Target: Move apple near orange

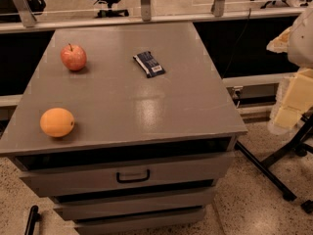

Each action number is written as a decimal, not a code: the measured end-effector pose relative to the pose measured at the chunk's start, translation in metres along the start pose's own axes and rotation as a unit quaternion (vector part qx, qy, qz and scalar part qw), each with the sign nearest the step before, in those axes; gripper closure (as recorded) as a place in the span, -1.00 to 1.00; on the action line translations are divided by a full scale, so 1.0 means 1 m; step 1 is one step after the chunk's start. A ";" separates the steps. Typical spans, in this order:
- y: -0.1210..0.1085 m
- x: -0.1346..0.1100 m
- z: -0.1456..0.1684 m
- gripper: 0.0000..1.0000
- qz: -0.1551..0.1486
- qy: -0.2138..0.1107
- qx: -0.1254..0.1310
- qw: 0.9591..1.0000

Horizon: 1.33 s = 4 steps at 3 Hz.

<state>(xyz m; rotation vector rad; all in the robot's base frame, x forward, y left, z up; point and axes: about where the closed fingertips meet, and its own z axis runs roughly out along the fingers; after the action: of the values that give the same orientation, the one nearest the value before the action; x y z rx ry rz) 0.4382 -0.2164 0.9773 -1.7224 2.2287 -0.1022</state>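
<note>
The red apple (73, 57) with a short dark stem sits on the grey cabinet top (142, 106) at the far left. The orange (57, 122) lies at the near left corner of the same top, well apart from the apple and closer to the camera. My gripper (289, 112) is a pale cream shape at the right edge of the view. It hangs beside the cabinet, off its right side, far from both fruits and holding nothing that I can see.
A dark blue snack packet (149, 64) lies on the far middle of the top. Below are drawers, the upper one with a black handle (133, 176). Black stand legs (266, 168) cross the floor at right. A railing (146, 18) runs behind the cabinet.
</note>
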 end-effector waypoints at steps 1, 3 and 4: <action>0.000 0.000 0.000 -1.00 0.000 0.000 0.000 1.000; -0.079 -0.092 0.025 -1.00 -0.069 -0.082 0.034 0.994; -0.127 -0.178 0.035 -1.00 -0.101 -0.149 0.050 0.982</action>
<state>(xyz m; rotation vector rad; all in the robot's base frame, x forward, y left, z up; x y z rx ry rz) 0.6062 -0.0766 1.0124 -1.7752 1.8037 -0.0004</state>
